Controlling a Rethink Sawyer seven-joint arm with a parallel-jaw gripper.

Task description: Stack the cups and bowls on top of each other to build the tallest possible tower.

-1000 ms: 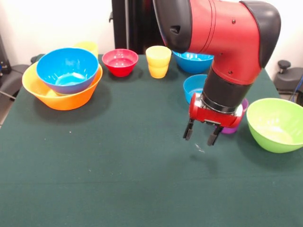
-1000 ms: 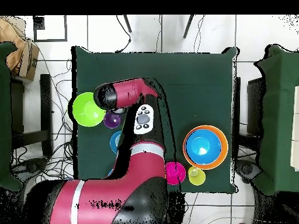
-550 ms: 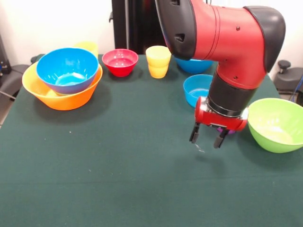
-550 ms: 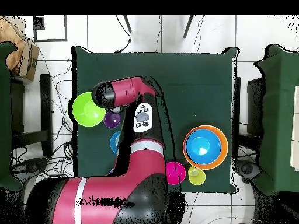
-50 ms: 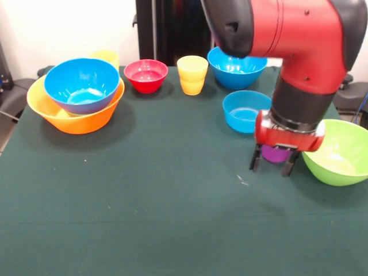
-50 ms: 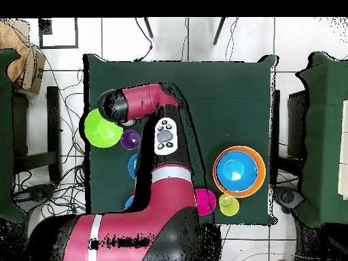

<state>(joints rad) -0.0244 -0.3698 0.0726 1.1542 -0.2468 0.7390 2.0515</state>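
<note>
Now claw [image 5: 272, 165] in front of purple cup [image 5: 276, 153]

A table [image 5: 144, 201] covered in dark green cloth fills most of the front view, with a small pale fleck [image 5: 242, 181] lying on it, perhaps a scrap of plastic. Behind it stand a white wall [image 5: 57, 29] and a black upright panel [image 5: 164, 29]. From overhead, the table [image 6: 224, 95] sits on a white tiled floor [image 6: 122, 37] strewn with dark cables [image 6: 228, 34], and a brown object [image 6: 17, 47] lies at the upper left corner.
</note>
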